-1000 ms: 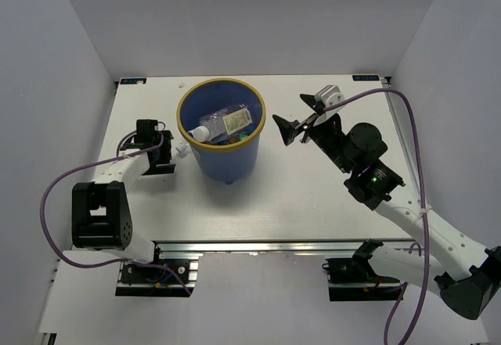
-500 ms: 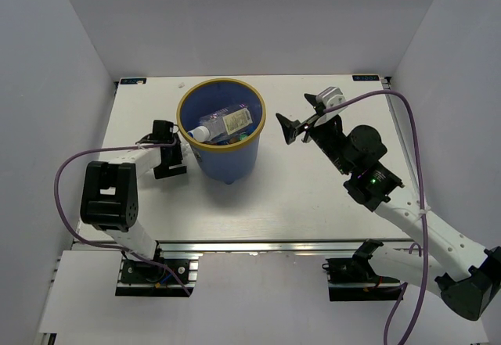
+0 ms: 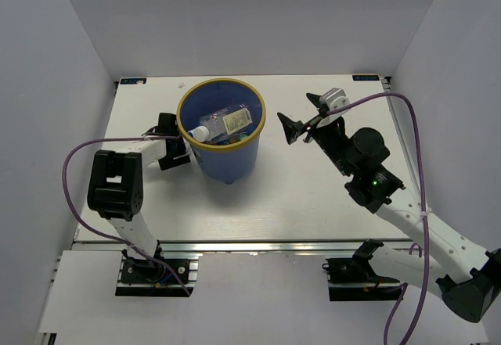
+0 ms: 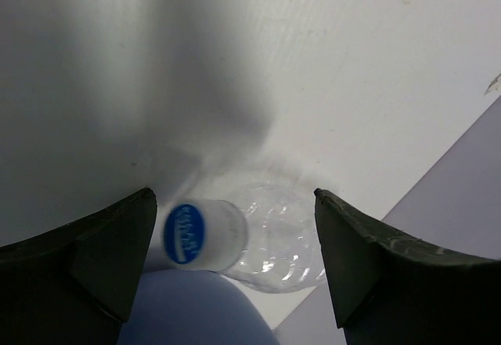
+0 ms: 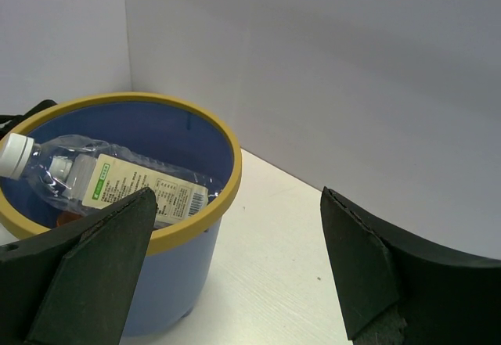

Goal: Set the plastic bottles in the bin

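A small clear bottle (image 4: 270,239) with a white and blue cap (image 4: 192,234) lies on the table against the bin wall (image 4: 196,314). My left gripper (image 4: 233,204) is open and straddles it, with the bottle's base right up against the right finger. In the top view that gripper (image 3: 174,146) sits low at the left side of the blue bin (image 3: 227,165). A large clear bottle with a pale label (image 3: 227,120) lies across the other bottles in the bin. My right gripper (image 3: 293,130) hangs open and empty to the right of the bin's yellow rim (image 5: 227,181).
White walls close in the table at the back and on both sides. The left gripper works in the narrow gap between the bin and the table's left edge (image 3: 109,138). Purple cables (image 3: 407,126) loop off both arms.
My left gripper has shifted a little to the right beside the bin, and now has the small bottle between its fingers. The right arm has barely moved.
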{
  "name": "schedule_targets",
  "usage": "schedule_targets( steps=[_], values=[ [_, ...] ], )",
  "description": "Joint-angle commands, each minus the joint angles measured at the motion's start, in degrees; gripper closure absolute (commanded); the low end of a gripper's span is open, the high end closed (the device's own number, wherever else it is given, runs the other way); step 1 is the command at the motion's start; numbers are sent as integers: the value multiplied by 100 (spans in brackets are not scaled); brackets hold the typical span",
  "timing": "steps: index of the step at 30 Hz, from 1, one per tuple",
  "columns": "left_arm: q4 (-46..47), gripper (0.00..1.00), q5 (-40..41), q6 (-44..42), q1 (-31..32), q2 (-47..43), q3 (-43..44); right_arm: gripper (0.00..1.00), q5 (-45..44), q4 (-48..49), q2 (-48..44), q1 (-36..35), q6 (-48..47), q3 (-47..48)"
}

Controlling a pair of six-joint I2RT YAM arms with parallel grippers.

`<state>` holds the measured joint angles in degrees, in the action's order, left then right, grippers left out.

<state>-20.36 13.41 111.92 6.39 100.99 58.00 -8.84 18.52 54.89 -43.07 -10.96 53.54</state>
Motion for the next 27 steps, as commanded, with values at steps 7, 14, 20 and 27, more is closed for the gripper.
schedule_targets(
  steps=[7,14,20,27],
  values=[
    [102,16,-128,304,178,659,423,11,-56,477,-172,35,-29,-89],
    [94,36,91,418,178,571,370,11,-65,565,-198,35,-20,-142],
    [128,55,162,383,178,352,265,11,-65,600,-189,35,6,-168],
    [129,100,478,181,108,-210,115,11,-30,626,-251,35,15,-203]
  ],
)
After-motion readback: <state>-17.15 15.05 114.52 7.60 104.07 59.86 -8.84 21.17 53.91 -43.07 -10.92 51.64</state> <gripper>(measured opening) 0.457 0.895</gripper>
